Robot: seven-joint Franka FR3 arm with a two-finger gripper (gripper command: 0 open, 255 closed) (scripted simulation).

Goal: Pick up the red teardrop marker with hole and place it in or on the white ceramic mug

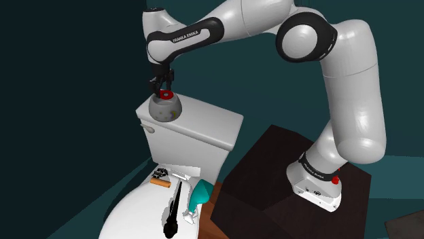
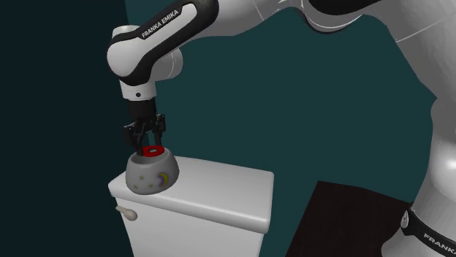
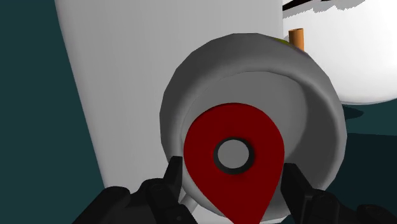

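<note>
A red teardrop marker [image 3: 232, 127] with a round hole sits between my gripper's [image 3: 232, 173] two black fingers, which close in on its wide sides. It hangs right at the mouth of a rounded grey-white mug [image 3: 191, 89] with yellow moon and dot markings. The mug [image 1: 163, 110] stands on the toilet tank's lid, near its end at the shoulder view's left. From the side, the gripper [image 2: 151, 143] points straight down and holds the marker [image 2: 152, 152] level with the rim of the mug [image 2: 152, 175]. In the shoulder view the marker [image 1: 165, 94] shows at the tips of the gripper [image 1: 163, 88].
The white toilet tank [image 1: 200, 129] has a flush handle [image 2: 126, 213] on its front. On the toilet lid below lie a black object [image 1: 174, 210], a teal object [image 1: 198, 195] and a small brown item [image 1: 160, 181]. The dark stand box [image 1: 272, 170] stands to the right.
</note>
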